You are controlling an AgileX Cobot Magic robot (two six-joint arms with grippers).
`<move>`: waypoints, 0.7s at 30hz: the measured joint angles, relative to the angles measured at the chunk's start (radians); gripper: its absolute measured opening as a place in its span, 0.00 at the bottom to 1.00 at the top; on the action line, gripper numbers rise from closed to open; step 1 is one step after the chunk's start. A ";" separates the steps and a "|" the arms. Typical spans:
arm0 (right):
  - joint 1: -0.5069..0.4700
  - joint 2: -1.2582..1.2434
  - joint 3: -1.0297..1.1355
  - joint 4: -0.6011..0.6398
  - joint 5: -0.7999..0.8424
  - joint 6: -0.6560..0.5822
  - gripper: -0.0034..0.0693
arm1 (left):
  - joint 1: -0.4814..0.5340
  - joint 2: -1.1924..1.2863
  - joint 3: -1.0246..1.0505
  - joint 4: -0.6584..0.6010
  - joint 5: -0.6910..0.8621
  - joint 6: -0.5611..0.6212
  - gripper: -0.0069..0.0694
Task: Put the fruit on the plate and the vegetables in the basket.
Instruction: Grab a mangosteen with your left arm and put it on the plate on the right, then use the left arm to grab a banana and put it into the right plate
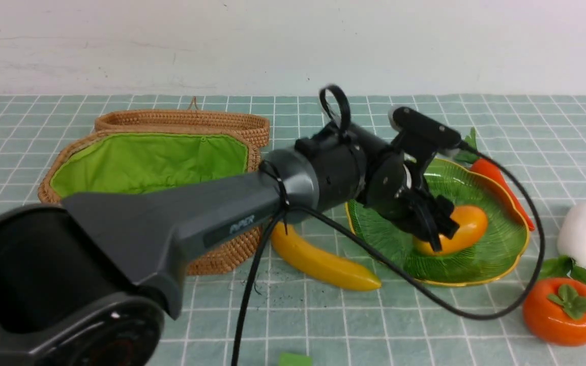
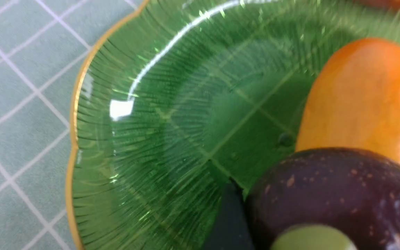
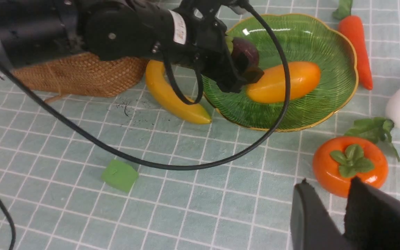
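My left gripper [image 1: 433, 229] hangs over the green plate [image 1: 506, 244], shut on the dark purple mangosteen [image 3: 245, 50], which fills the left wrist view [image 2: 325, 187]. An orange-yellow mango [image 1: 468, 226] lies on the plate right beside it. The yellow banana [image 1: 323, 262] rests on the cloth between the plate and the wicker basket [image 1: 145, 162], which stands open showing its green lining. The persimmon [image 3: 349, 165] sits just beyond my right gripper [image 3: 328, 184], whose fingers are slightly apart with nothing between them. Carrot [image 1: 501, 185] and white radish [image 1: 583, 234] lie to the right of the plate.
A small green block [image 3: 120, 175] lies on the checked cloth near the front edge. The left arm's black cable [image 1: 476, 310] loops over the cloth in front of the plate. The basket's woven lid [image 1: 181, 119] stands behind it.
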 joint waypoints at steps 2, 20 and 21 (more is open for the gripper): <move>0.000 0.000 0.000 0.006 0.007 0.000 0.29 | 0.000 0.008 0.000 0.021 -0.005 0.000 0.88; 0.000 0.000 0.000 0.024 0.012 -0.077 0.30 | 0.000 -0.277 -0.001 0.059 0.634 0.359 0.55; 0.000 0.000 0.000 0.026 0.010 -0.086 0.30 | 0.001 -0.278 -0.001 0.055 0.719 0.503 0.45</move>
